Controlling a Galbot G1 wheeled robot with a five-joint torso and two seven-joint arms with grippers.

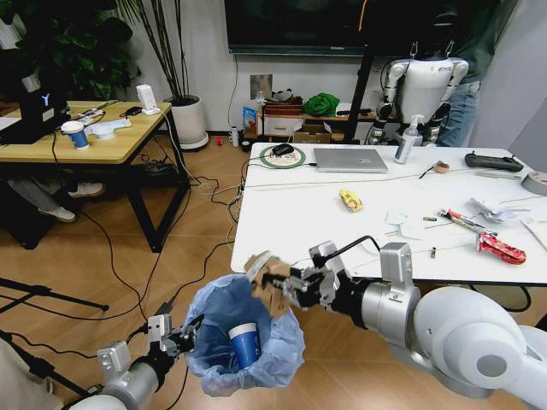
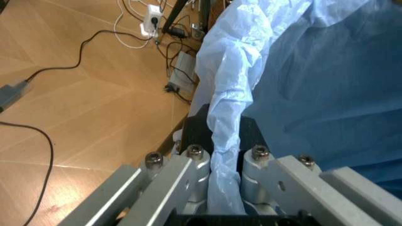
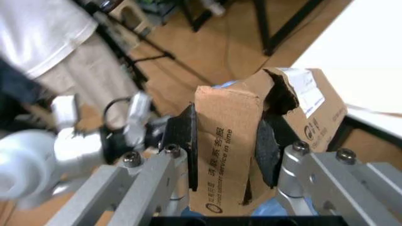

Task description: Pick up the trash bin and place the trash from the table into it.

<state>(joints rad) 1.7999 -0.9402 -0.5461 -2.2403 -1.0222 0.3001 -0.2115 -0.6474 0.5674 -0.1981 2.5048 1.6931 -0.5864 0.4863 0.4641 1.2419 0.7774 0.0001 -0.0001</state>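
Glossy white rounded arm shells, silver-grey wrist cylinders with black cables, bolted aluminium pincer (image 1: 275,289) links, black pads.

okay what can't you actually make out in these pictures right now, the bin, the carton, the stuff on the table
- Trash bin: its body is hidden by the blue bag in the head view; the left gripper pinches the bag rim.
- Paper cup: lower part hidden inside the bag.
- Cardboard carton: its bottom is cut off by the right wrist view's edge, between the right gripper fingers.
- Small scraps on the table: too small to identify.

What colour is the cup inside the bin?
Blue paper cup with a white rim, clearest in the head view.
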